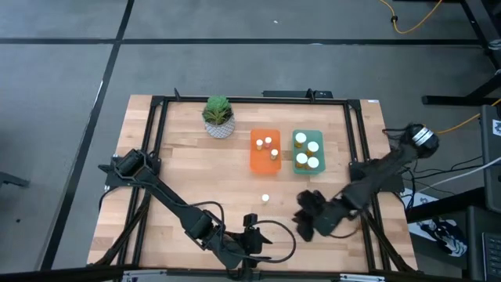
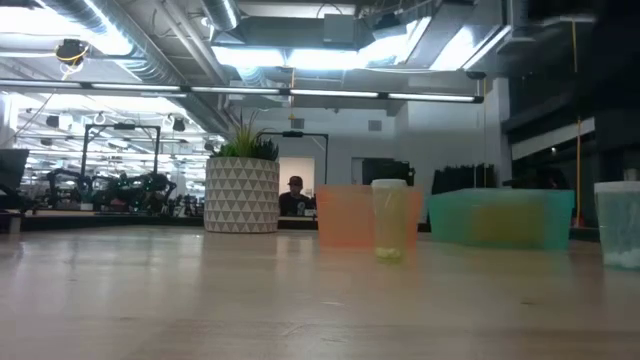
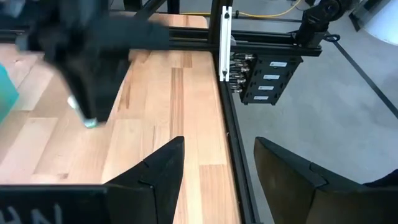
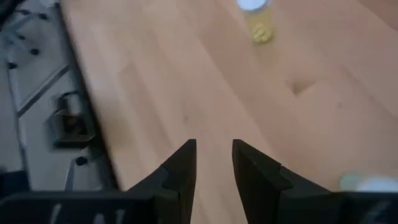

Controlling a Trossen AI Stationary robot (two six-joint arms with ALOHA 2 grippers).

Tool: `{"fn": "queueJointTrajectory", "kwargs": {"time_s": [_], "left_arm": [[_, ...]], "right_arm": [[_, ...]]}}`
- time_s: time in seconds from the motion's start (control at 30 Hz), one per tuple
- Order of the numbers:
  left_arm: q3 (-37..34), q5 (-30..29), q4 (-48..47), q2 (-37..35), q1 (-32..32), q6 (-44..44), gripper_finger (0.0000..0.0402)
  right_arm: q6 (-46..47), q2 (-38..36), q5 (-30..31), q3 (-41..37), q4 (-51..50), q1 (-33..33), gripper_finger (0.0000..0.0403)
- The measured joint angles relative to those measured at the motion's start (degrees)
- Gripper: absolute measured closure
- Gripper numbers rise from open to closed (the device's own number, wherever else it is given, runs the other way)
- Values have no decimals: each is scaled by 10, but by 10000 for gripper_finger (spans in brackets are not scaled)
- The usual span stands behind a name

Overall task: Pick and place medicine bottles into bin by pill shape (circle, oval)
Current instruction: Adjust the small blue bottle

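One medicine bottle [image 1: 265,199] with a white cap stands upright on the table; it also shows in the low view [image 2: 390,222] and the right wrist view [image 4: 255,18]. A second bottle [image 2: 620,225] stands near my right gripper, with its cap [image 4: 367,183] and part of its body showing in the right wrist view. The orange bin [image 1: 258,162] holds three bottles. The teal bin [image 1: 319,135] holds several. My right gripper [image 1: 301,225] hovers low near the table's near right, its fingers [image 4: 214,149] narrowly apart and empty. My left gripper [image 1: 262,239] is open and empty [image 3: 219,146] at the near edge.
A green plant in a white pot [image 1: 218,116] stands at the far left of the bins. Black frame rails [image 1: 156,141] run along the table's edges. Bare wood lies to the left of the loose bottle. A person shows far back in the room [image 2: 295,195].
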Motion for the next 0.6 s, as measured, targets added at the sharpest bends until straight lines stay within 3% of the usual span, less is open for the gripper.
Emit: {"fn": "queueJointTrajectory", "kwargs": {"time_s": [0.13,0.27,0.43,0.6], "left_arm": [[0,0,-2,0,3,1,215],[0,0,-2,0,4,1,215],[0,0,-2,0,6,0,215],[0,-3,-2,0,7,1,215]], "right_arm": [[30,-48,31,0,-43,58,298],[118,-60,50,1,-125,110,298],[232,-43,52,1,-215,168,298],[230,-1,87,0,-258,197,298]]}}
